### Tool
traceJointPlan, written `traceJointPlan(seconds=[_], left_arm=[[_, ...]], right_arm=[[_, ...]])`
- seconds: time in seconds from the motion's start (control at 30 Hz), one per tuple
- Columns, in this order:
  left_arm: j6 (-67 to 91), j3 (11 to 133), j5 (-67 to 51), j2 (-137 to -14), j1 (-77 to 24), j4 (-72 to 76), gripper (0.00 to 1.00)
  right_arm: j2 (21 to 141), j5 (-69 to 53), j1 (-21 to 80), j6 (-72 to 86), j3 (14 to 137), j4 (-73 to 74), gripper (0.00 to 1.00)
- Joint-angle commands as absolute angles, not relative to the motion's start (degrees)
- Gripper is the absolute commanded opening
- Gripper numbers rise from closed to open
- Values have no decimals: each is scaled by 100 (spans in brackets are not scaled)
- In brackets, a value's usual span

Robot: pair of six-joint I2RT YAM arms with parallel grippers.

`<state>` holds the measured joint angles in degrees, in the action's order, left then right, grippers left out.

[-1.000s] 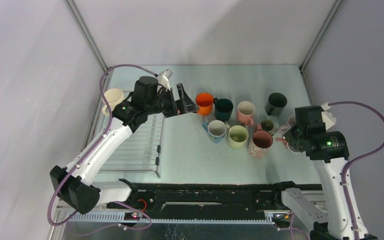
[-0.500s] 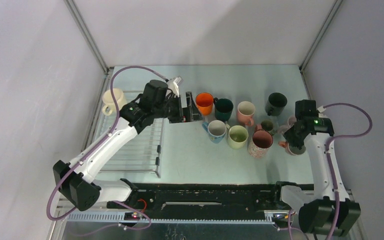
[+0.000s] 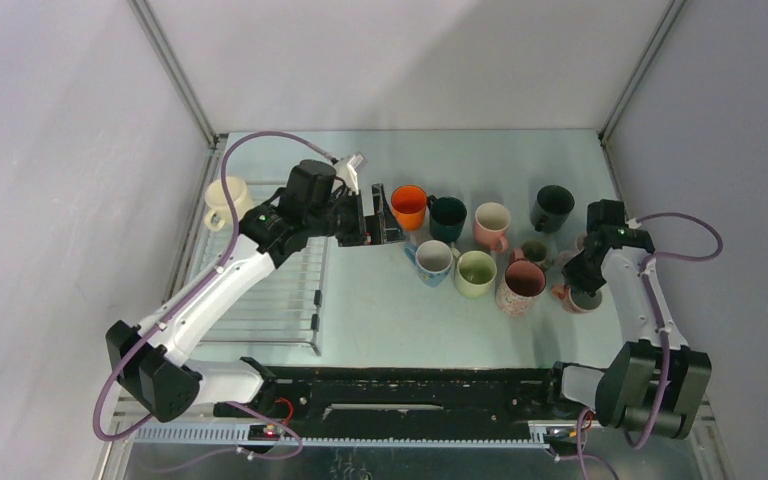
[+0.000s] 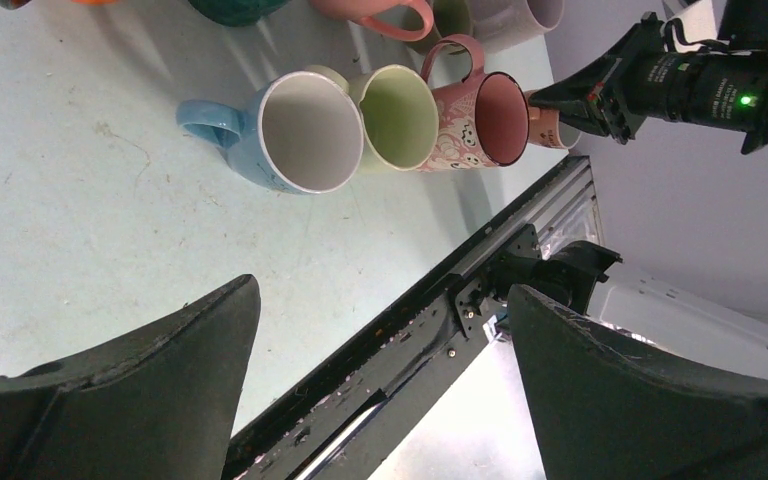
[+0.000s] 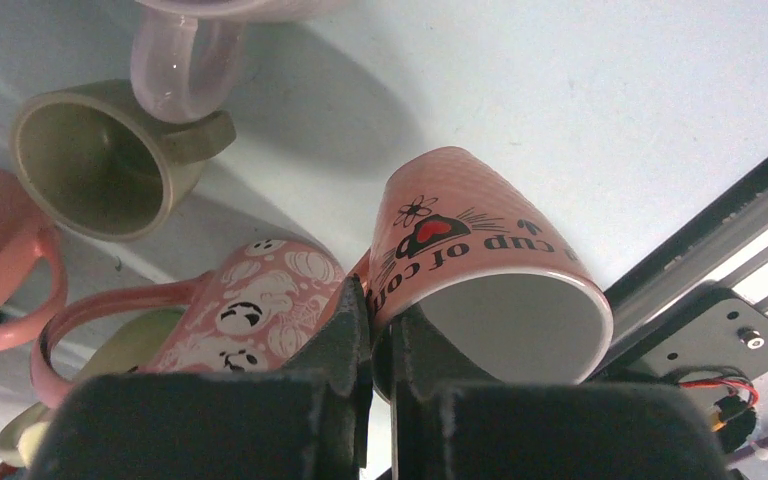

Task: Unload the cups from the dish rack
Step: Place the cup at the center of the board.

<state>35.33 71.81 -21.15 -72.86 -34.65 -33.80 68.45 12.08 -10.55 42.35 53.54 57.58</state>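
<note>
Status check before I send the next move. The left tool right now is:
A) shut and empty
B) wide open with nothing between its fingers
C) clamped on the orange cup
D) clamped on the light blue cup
B: the left wrist view shows the left tool with its fingers spread wide and no cup between them; the light blue cup stands apart on the table.

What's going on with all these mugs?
Two robot arms reach over a wire dish rack and the table, where a cluster of mugs stands. The right gripper is shut on a salmon mug, apparently by its rim, at the cluster's right end. The left gripper hangs open and empty near the orange mug. A cream mug sits at the rack's far-left corner.
</note>
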Motion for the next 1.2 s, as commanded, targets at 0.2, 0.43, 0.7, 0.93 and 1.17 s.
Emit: traceJointPlan(seconds=[0.2,0.43,0.7,0.93,1.17], left_arm=[[3346,7479,-2115,-7266,-3489,-3305,100],[3315,7421,-2104,-7269,-3489,-3305,100],[3314,7340,-2101,-7264,-3483,-3280,100],[3266,7356,-2088,-7266,-3459,-3292,100],[3255,7389,-2075,-7292,-3419,-3319,100]], right_arm=[[7459,1143,-1155,4270,5291,5159,1],[7660,1095,-1178,4232,5258,5021,13],[7786,1032,-1178,4199,5224,4907,24],[7831,1034,-1178,4200,5177,4895,32],[7536,1117,-1178,4181,5245,5051,44]])
